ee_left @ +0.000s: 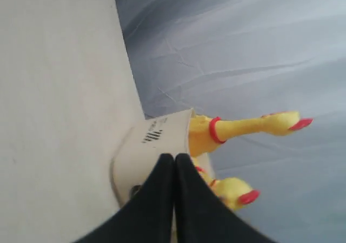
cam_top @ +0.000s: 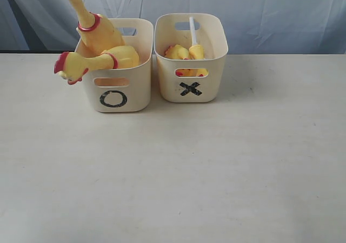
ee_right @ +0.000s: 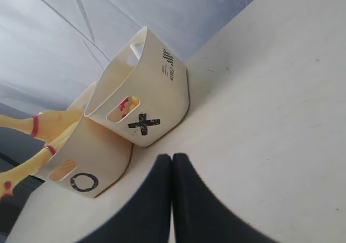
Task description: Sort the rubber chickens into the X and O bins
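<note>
While chickens (cam_top: 102, 35) overhang the O bin (cam_top: 136, 86), the X bin (cam_top: 212, 83) stands beside.

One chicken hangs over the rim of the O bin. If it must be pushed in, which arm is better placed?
Probably left: the O bin with the hanging chicken stands on its side, close before the left gripper. The right gripper has the X bin nearer.

Ahead of the right pincer (ee_right: 172, 159) we count two cream bins, the O bin (ee_right: 97, 151) and the X bin (ee_right: 162, 91); past the left pincer (ee_left: 174, 157), two large chickens (ee_left: 243, 128); overall we count four chickens, two of them small chickens (cam_top: 176, 52); one white tube (cam_top: 193, 31); two pincers.
</note>
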Tool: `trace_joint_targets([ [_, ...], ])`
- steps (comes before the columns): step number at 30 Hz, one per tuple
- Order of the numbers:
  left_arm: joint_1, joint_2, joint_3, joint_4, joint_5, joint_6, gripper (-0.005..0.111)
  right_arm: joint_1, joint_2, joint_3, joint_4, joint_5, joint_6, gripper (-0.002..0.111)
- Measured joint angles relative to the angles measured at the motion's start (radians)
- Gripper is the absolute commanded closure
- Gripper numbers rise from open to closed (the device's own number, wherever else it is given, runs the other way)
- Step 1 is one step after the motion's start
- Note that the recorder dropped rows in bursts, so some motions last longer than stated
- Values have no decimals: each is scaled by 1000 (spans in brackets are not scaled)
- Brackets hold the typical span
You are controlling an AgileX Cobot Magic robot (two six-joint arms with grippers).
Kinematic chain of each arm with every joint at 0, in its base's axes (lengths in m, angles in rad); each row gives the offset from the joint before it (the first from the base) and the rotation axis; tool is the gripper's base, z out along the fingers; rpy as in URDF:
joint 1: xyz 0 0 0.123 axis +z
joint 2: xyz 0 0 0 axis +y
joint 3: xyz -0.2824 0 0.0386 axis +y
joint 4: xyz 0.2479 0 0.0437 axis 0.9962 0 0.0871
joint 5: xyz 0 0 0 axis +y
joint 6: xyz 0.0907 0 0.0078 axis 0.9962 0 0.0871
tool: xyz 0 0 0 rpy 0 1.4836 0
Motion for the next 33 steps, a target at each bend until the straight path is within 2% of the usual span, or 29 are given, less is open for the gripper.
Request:
trace_joint_targets([
  [2, 0, 0, 0, 36, -10, 285, 107, 0, 0, 0, 0, 0, -71, 109],
  [6, 0, 0, 0, 64, -32, 986, 107, 0, 0, 0, -14, 0, -233, 109],
  [9, 0, 0, 0, 72, -38, 1326, 107, 0, 0, 0, -34, 0, -284, 109],
  [11, 0, 0, 0, 72, -39, 1442, 107, 0, 0, 0, -41, 0, -297, 109],
  [17, 0, 0, 0, 72, -16, 1534, 107, 0, 0, 0, -69, 0, -422, 109],
  [26, 0, 0, 0, 72, -2, 1542, 107, 0, 0, 0, -145, 22, -589, 109],
  [33, 0, 0, 0, 43, -2, 1503, 107, 0, 0, 0, -156, 34, -612, 109],
])
